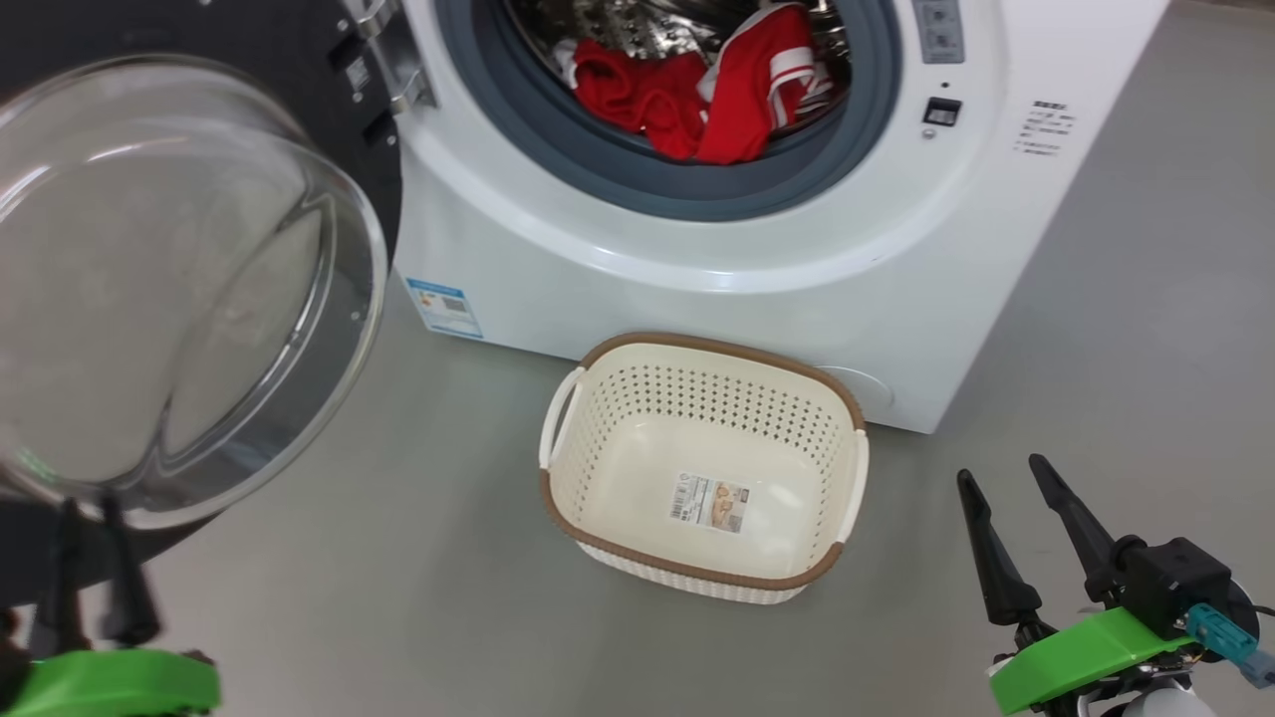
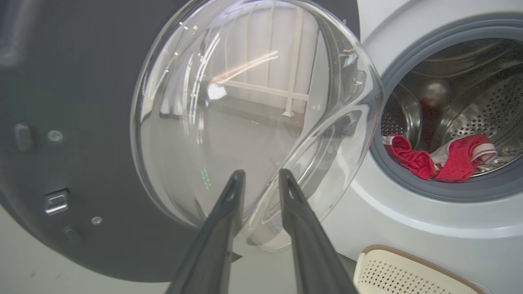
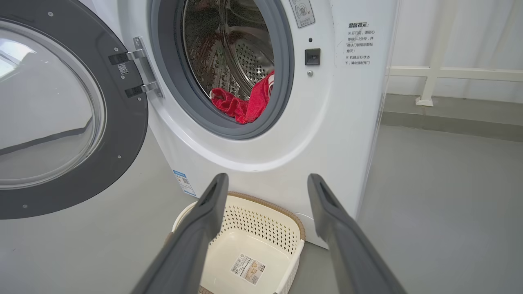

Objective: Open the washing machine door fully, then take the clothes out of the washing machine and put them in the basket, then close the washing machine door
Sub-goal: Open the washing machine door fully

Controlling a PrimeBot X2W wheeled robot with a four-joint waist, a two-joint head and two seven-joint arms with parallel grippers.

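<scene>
The washing machine door [image 1: 179,289] stands swung open at the left, its glass bowl bulging toward me. In the white washing machine [image 1: 697,279], the red clothes [image 1: 687,95] lie at the front of the drum. On the floor before the machine sits the cream basket [image 1: 697,344], with nothing in it but a paper label. My left gripper [image 1: 90,503] is just below the door's lower rim, its fingers [image 2: 229,204] a little apart with nothing between them. Right of the basket my right gripper [image 1: 1001,470] hangs wide open, holding nothing.
Grey floor [image 1: 1146,329] spreads to the right of the machine and in front of the basket. A white railing [image 3: 433,73] runs along the wall beyond the machine's right side. The open door takes up the space at the left.
</scene>
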